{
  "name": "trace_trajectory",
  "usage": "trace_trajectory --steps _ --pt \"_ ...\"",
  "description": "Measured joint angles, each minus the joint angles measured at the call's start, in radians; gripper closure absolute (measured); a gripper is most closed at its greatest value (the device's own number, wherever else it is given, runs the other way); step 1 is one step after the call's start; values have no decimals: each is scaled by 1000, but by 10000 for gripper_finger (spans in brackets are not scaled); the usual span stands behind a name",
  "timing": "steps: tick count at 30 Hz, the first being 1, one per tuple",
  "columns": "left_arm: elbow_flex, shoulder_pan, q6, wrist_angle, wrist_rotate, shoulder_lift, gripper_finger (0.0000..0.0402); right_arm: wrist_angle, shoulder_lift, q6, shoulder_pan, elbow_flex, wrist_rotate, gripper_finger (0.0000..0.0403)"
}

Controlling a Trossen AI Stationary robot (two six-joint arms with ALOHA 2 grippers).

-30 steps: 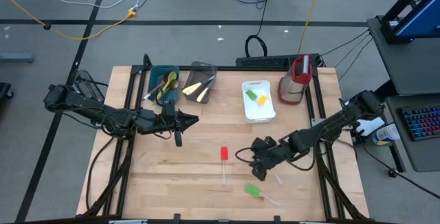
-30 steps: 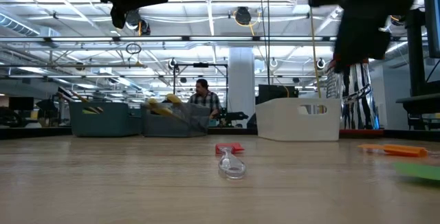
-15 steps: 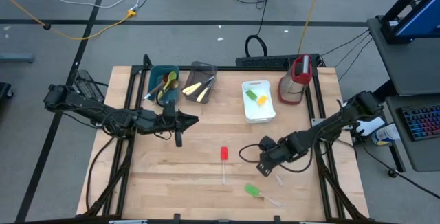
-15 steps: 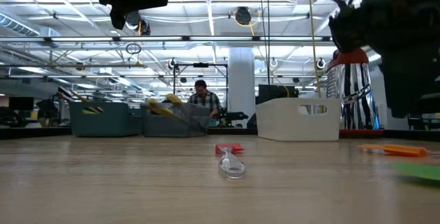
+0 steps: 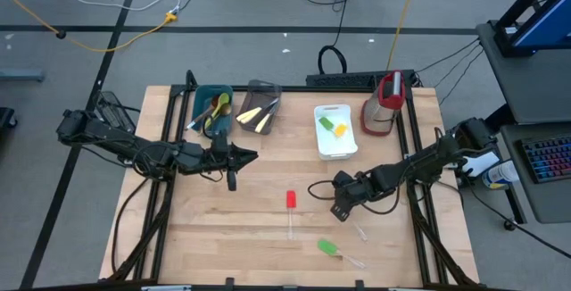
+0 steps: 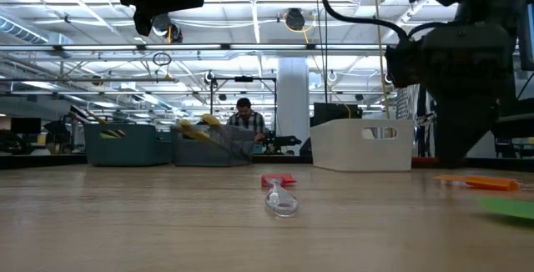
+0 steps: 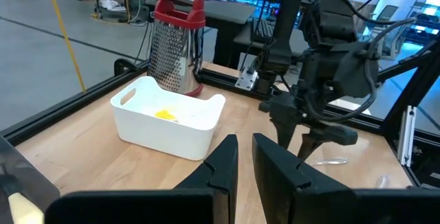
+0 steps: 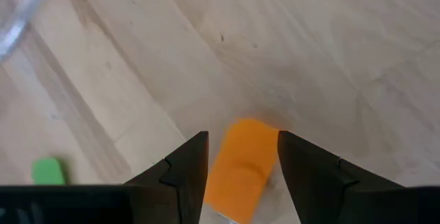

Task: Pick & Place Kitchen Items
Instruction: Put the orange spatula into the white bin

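While our right gripper (image 8: 237, 157) stands open astride the flat orange spatula head (image 8: 242, 165), an off-centre closing could flick it away; our left gripper (image 7: 244, 157) waits upper-left, near-shut, empty.

Red spatula (image 6: 279, 180) flat mid-bench (image 6: 167, 222), clear handle toward camera. Orange spatula (image 6: 484, 183) and green one (image 6: 513, 208) lie at right. Teal tub (image 6: 125, 147), grey tub (image 6: 219, 147), white tub (image 6: 363, 144) along far edge. Right arm (image 6: 459, 63) hangs above orange spatula.
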Motion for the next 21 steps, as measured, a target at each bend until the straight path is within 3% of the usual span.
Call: trace_trajectory --steps 8,13,21 --pt "0 0 -2 1 0 0 357 22 0 49 -8 -47 -3 236" --pt "0 0 -3 1 0 0 357 154 -4 57 -5 -115 3 236" --pt "0 0 -3 2 0 0 357 226 -3 -45 10 -152 4 249"
